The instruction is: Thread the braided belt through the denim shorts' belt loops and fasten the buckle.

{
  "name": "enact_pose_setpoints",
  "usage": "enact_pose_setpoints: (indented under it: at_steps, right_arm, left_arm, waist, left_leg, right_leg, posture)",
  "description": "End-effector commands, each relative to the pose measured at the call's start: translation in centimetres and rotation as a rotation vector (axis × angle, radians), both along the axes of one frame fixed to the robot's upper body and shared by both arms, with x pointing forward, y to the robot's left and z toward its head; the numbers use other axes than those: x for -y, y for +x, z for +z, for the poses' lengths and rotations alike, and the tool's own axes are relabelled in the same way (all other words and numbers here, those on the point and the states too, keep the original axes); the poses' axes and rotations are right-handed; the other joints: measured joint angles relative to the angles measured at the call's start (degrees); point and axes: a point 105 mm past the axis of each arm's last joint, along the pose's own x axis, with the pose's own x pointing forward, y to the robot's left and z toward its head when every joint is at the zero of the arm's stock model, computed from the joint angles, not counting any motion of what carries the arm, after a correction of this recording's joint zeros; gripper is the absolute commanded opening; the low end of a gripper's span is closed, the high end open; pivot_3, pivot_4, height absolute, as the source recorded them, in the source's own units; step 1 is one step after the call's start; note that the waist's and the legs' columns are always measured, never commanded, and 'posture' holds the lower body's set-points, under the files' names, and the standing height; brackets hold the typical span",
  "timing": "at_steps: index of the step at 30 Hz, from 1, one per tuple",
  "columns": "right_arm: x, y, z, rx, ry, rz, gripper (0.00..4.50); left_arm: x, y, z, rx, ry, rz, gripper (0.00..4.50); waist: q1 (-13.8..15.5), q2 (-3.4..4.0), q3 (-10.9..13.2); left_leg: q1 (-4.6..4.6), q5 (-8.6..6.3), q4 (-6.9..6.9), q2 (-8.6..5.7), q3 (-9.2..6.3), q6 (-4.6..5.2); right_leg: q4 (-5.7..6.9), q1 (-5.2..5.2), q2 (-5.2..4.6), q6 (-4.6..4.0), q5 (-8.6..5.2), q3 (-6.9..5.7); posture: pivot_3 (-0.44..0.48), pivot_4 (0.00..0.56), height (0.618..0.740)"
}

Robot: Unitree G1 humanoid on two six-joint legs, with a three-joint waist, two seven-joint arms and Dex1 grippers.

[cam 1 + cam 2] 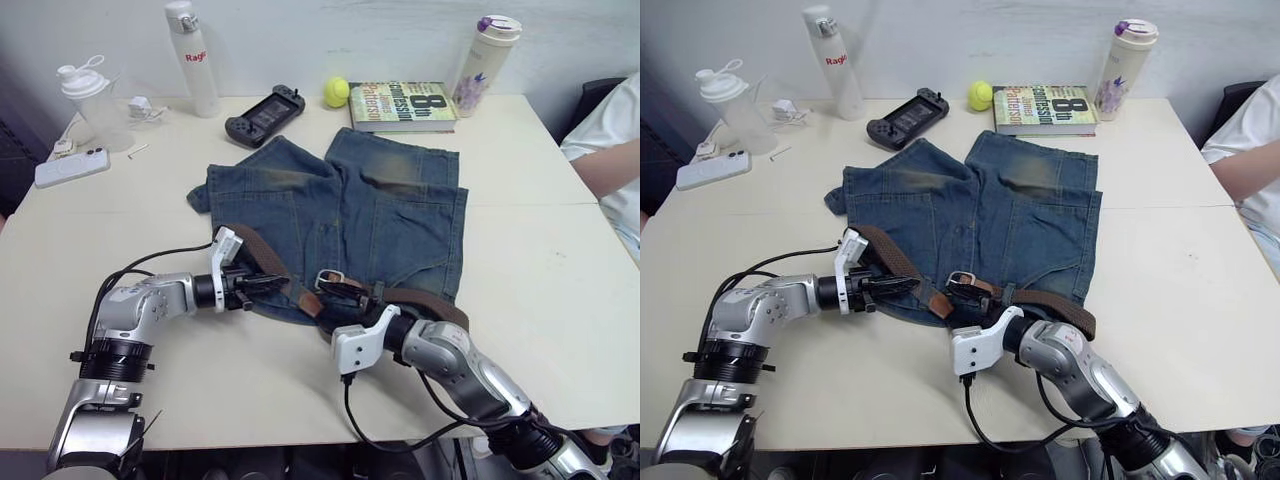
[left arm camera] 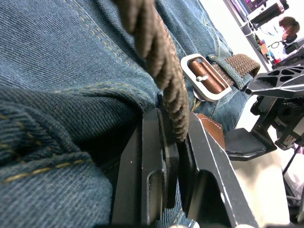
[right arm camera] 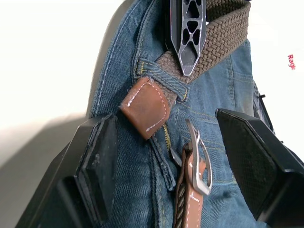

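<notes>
Left gripper (image 1: 262, 284) is clamping the braided belt (image 1: 262, 257) at the waistband of the denim shorts (image 1: 390, 215), fingers (image 2: 156, 161) pinched tight on the weave just beside the buckle (image 2: 205, 77); right gripper (image 3: 164, 161) is sitting released, jaws spread wide on either side of the buckle and the belt's brown leather tip (image 3: 147, 107), grasping nothing. Shorts are lying flat mid-table with the waistband toward the robot, belt running along that waistband, leather tip poking out of 1 of the belt loops (image 3: 161, 76). My read on risks: left is pinching only the strap, but any pull could still be dragging the whole shorts and bunching the waistband; tip is barely through the loop, so slack or a tug the wrong way could be backing it out; right jaws closing from here could be catching the loop or the buckle prong instead of the tip; the 2 grippers are working very near each other at the buckle, so finger collision is a real chance. Room: bare table (image 1: 540, 250) on both sides of the shorts and toward the near edge; beyond the shorts, a game controller (image 1: 264, 114), tennis ball (image 1: 336, 92), book (image 1: 402, 106) and 3 bottles (image 1: 192, 60) are lining the far edge, well apart from the work; a person's arm (image 1: 608, 150) is sitting off the shorts' right side.
</notes>
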Motion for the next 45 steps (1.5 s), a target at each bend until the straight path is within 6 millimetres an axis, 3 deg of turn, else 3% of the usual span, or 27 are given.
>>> enact_pose_setpoints:
  at_steps: [1, 9, 17, 22, 26, 27, 29, 31, 33, 36, 40, 45]
  right_arm:
    - [-0.4, 0.5, 0.2, 0.016, 0.015, -0.016, 3.50]
    - [-0.5, -0.1, 1.0, 0.051, 0.040, 0.006, 3.50]
    - [-0.7, -0.3, 1.3, 0.069, 0.044, 0.028, 0.02]
    - [-0.9, -0.3, 1.4, 0.076, 0.039, 0.037, 0.02]
    - [-0.7, -0.6, 1.2, 0.030, 0.044, 0.045, 0.02]
    - [-0.7, -0.7, 1.2, 0.023, 0.040, 0.050, 0.00]
    - [-0.5, -0.8, 1.2, 0.010, 0.040, 0.050, 0.00]
    - [-0.3, -0.8, 1.2, 0.007, 0.035, 0.048, 0.00]
    - [0.0, -0.7, 1.4, 0.007, 0.035, 0.043, 0.00]
    - [0.3, -0.6, 1.5, 0.008, 0.036, 0.036, 0.00]
    - [0.4, -0.6, 1.6, 0.006, 0.037, 0.033, 0.00]
    - [0.5, -0.5, 1.5, 0.002, 0.044, 0.031, 0.00]
  left_arm:
    - [-0.8, -0.7, -2.6, -0.080, 0.083, 0.022, 0.00]
    - [-0.9, -0.4, -2.6, -0.079, 0.084, 0.040, 0.00]
    - [-0.7, -0.2, -2.3, -0.073, 0.079, 0.041, 0.00]
    - [-0.6, -0.3, -2.1, -0.066, 0.078, 0.033, 0.00]
    - [0.1, -0.8, -0.3, 0.040, 0.030, 0.006, 0.00]
    - [0.1, -1.0, 0.2, 0.059, 0.018, 0.002, 0.83]
    - [-0.3, -1.2, 0.9, 0.084, 0.013, 0.018, 1.34]
    - [-1.1, -1.4, 2.2, 0.120, -0.017, 0.051, 2.24]
    - [-1.8, -2.3, 3.4, 0.166, -0.019, 0.051, 2.77]
    - [-2.0, -4.9, 4.4, 0.201, -0.019, 0.000, 2.77]
    - [-2.2, -6.8, 4.5, 0.215, -0.014, -0.005, 2.77]
    - [-3.3, -8.1, 2.3, 0.237, 0.094, 0.056, 2.77]
  waist:
    - [0.0, -0.01, 0.0]
    - [0.0, -0.01, -0.1]
    - [0.0, -0.01, -0.1]
    - [0.0, -0.01, -0.1]
    - [0.0, -0.01, -0.1]
    - [-0.1, -0.01, -0.1]
    - [-0.1, -0.01, -0.1]
    - [-0.1, -0.01, -0.1]
    - [-0.1, -0.02, -0.1]
    - [-0.6, -0.04, -0.1]
    - [-0.7, -0.04, -0.1]
    - [-1.1, -0.04, -0.1]
  left_leg:
    - [0.01, 0.00, 0.00, 0.00, 0.00, 0.00]
    - [0.02, 0.00, 0.00, 0.01, 0.01, 0.00]
    - [0.02, 0.00, 0.01, 0.00, 0.03, 0.00]
    - [0.02, 0.00, 0.02, 0.00, 0.02, 0.00]
    - [0.01, 0.00, 0.02, 0.00, 0.03, 0.00]
    - [0.01, 0.00, 0.02, 0.01, 0.03, 0.00]
    - [-0.01, 0.00, 0.01, 0.02, 0.03, 0.00]
    - [-0.02, 0.00, 0.01, 0.02, 0.02, 0.00]
    - [-0.04, 0.00, 0.01, 0.02, 0.02, 0.00]
    - [-0.06, 0.00, -0.04, 0.08, 0.02, 0.00]
    - [-0.07, -0.01, -0.06, 0.09, 0.01, 0.00]
    - [-0.06, -0.03, -0.09, 0.08, 0.02, 0.00]
  right_leg:
    - [0.00, 0.00, 0.00, 0.00, 0.00, 0.01]
    - [0.06, -0.01, 0.00, -0.01, -0.01, 0.04]
    - [0.10, -0.02, 0.00, -0.01, -0.01, 0.06]
    - [0.11, -0.02, 0.00, -0.01, -0.01, 0.06]
    - [0.12, -0.04, 0.00, -0.02, -0.01, 0.06]
    - [0.12, -0.03, -0.01, -0.02, -0.01, 0.07]
    - [0.12, -0.04, 0.00, -0.01, -0.01, 0.07]
    - [0.15, -0.04, 0.00, -0.02, -0.01, 0.06]
    - [0.19, -0.05, 0.00, -0.02, -0.01, 0.07]
    - [0.24, -0.10, 0.03, -0.02, -0.01, 0.07]
    - [0.10, -0.08, 0.02, -0.06, -0.03, 0.09]
    - [-0.03, -0.09, 0.00, -0.09, -0.05, 0.16]
  posture:
    - [0.000, 0.150, 0.740]
    - [0.000, 0.150, 0.740]
    - [0.000, 0.150, 0.740]
    - [0.000, 0.150, 0.740]
    - [0.000, 0.150, 0.740]
    - [0.000, 0.150, 0.740]
    - [0.000, 0.150, 0.740]
    - [0.000, 0.150, 0.740]
    - [0.000, 0.150, 0.740]
    - [0.000, 0.150, 0.740]
    - [0.000, 0.150, 0.740]
    - [0.000, 0.150, 0.740]
